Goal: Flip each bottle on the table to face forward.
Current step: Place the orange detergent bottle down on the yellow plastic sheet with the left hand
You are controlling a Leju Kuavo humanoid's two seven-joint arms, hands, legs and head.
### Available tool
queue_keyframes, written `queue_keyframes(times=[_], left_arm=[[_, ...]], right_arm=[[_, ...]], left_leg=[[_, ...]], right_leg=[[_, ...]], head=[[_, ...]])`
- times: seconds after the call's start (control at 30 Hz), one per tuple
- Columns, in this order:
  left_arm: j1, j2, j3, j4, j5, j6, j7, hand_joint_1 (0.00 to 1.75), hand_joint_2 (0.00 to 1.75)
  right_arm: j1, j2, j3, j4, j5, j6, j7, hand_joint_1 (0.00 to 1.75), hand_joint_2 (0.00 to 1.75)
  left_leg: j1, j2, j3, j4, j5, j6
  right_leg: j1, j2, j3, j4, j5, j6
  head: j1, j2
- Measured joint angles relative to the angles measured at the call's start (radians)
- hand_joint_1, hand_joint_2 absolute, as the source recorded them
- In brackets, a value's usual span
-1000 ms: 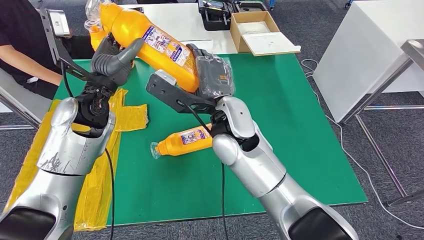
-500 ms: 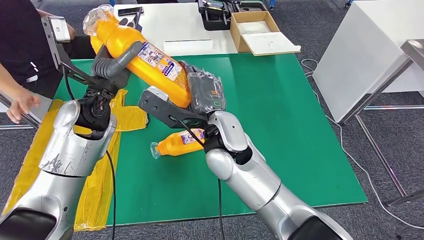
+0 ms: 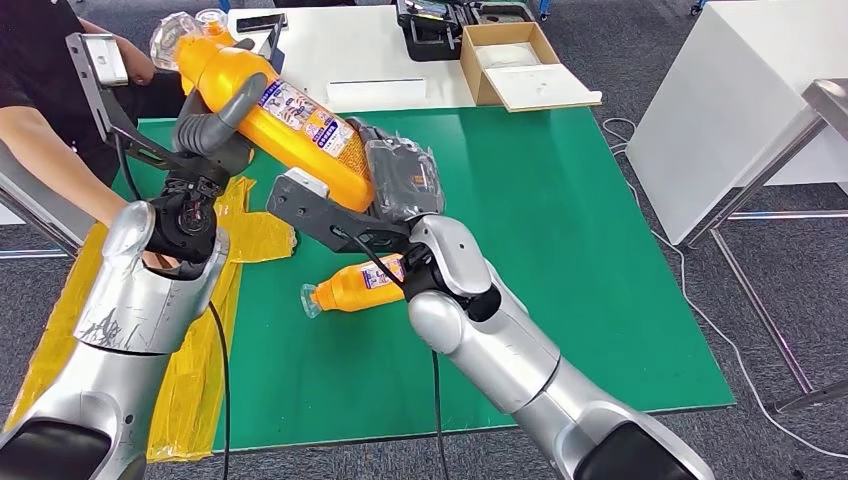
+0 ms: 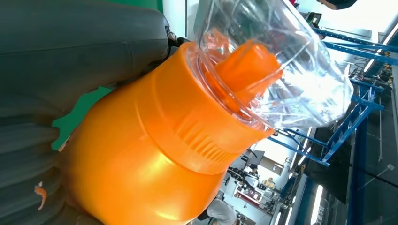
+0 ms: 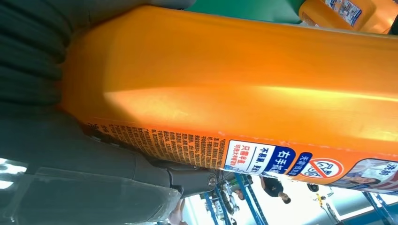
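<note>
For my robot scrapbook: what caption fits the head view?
Both hands hold an orange bottle above the green table.

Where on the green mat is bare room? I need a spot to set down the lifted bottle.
The green mat is bare across its whole right half, from the right hand out to the mat's right edge, and along the near edge. It is crowded at the left: the lying orange bottle, crumpled yellow plastic sheet, and both hands (left hand) gripping the raised orange bottle.

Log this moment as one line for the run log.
left robot hand: grips bottle near neck | right robot hand: grips its base | bottle: lifted, tilted | second bottle: lying on green mat
</note>
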Motion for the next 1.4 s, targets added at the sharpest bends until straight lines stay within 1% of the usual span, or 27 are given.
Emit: queue_keyframes(times=[0.57, 0.73, 0.77, 0.83, 0.87, 0.9, 0.93, 0.97, 1.07, 1.3, 1.4], left_arm=[[0.001, 0.001, 0.018, -0.003, -0.010, -0.003, 0.009, 1.75, 1.75], [0.013, 0.001, 0.024, -0.015, -0.021, -0.009, 0.012, 1.75, 1.75], [0.017, 0.001, 0.026, -0.019, -0.022, -0.012, 0.013, 1.75, 1.75], [0.025, 0.001, 0.028, -0.029, -0.024, -0.016, 0.014, 1.75, 1.75], [0.028, 0.001, 0.029, -0.033, -0.026, -0.017, 0.014, 1.75, 1.75], [0.029, 0.001, 0.029, -0.036, -0.027, -0.018, 0.014, 1.75, 1.75], [0.029, 0.002, 0.029, -0.038, -0.030, -0.019, 0.015, 1.75, 1.75], [0.028, 0.002, 0.029, -0.038, -0.032, -0.020, 0.016, 1.75, 1.75], [0.022, 0.003, 0.029, -0.038, -0.035, -0.016, 0.022, 1.75, 1.75], [-0.005, 0.007, 0.029, -0.027, -0.037, -0.015, 0.028, 1.75, 1.75], [-0.013, 0.009, 0.029, -0.014, -0.043, -0.014, 0.024, 1.75, 1.75]], right_arm=[[-0.016, 0.000, 0.006, -0.001, 0.000, 0.030, 0.019, 1.75, 1.75], [-0.014, 0.000, 0.006, -0.008, 0.013, 0.037, 0.022, 1.75, 1.75], [-0.012, 0.000, 0.006, -0.011, 0.017, 0.039, 0.022, 1.58, 1.75], [-0.008, 0.000, 0.006, -0.018, 0.023, 0.042, 0.024, 0.93, 1.75], [-0.007, -0.001, 0.006, -0.020, 0.025, 0.045, 0.024, 0.49, 1.75], [-0.007, -0.001, 0.006, -0.023, 0.027, 0.048, 0.025, 0.23, 1.75], [-0.008, -0.002, 0.007, -0.025, 0.029, 0.052, 0.025, 0.11, 1.75], [-0.009, -0.002, 0.010, -0.027, 0.031, 0.056, 0.024, 0.00, 1.31], [-0.014, -0.002, 0.023, -0.029, 0.032, 0.064, 0.023, 0.00, 0.00], [-0.025, -0.001, 0.031, -0.034, 0.026, 0.087, 0.033, 0.00, 0.00], [-0.025, -0.002, 0.031, -0.034, 0.032, 0.112, 0.035, 0.00, 0.00]], left_leg=[[0.000, 0.000, 0.000, 0.000, 0.000, 0.000], [0.000, 0.000, 0.000, 0.000, 0.000, 0.000], [0.000, 0.000, 0.000, 0.000, 0.000, 0.000], [0.000, 0.000, 0.000, 0.000, 0.000, 0.000], [0.000, 0.000, 0.000, 0.000, 0.000, 0.000], [0.000, 0.000, 0.000, 0.000, 0.000, 0.000], [0.000, 0.000, 0.000, 0.000, 0.000, 0.000], [0.000, 0.000, 0.000, 0.000, 0.000, 0.000], [0.000, 0.000, 0.000, 0.000, 0.000, 0.000], [0.000, 0.000, 0.001, 0.000, 0.000, 0.000], [0.000, 0.000, 0.001, 0.000, 0.000, 0.000]], right_leg=[[0.000, 0.000, 0.000, 0.000, 0.000, 0.000], [0.000, 0.000, 0.000, 0.000, 0.000, 0.000], [0.000, 0.000, 0.000, 0.000, 0.000, 0.000], [0.000, 0.000, 0.000, 0.000, 0.000, 0.000], [0.000, 0.000, 0.000, 0.000, 0.000, 0.000], [0.000, 0.000, 0.000, 0.000, 0.000, 0.000], [0.000, 0.000, 0.000, 0.000, 0.000, 0.000], [0.000, 0.000, 0.000, 0.000, 0.000, 0.000], [0.000, 0.000, -0.001, 0.000, 0.000, 0.000], [0.000, 0.000, -0.001, 0.000, 0.000, 0.000], [0.000, 0.000, -0.002, 0.000, 0.000, 0.000]], head=[[0.000, 0.000], [0.000, 0.000], [0.000, 0.000], [0.000, 0.000], [0.000, 0.000], [0.000, 0.000], [0.000, 0.000], [0.000, 0.000], [0.000, 0.000], [0.000, 0.000], [0.000, 0.000]])
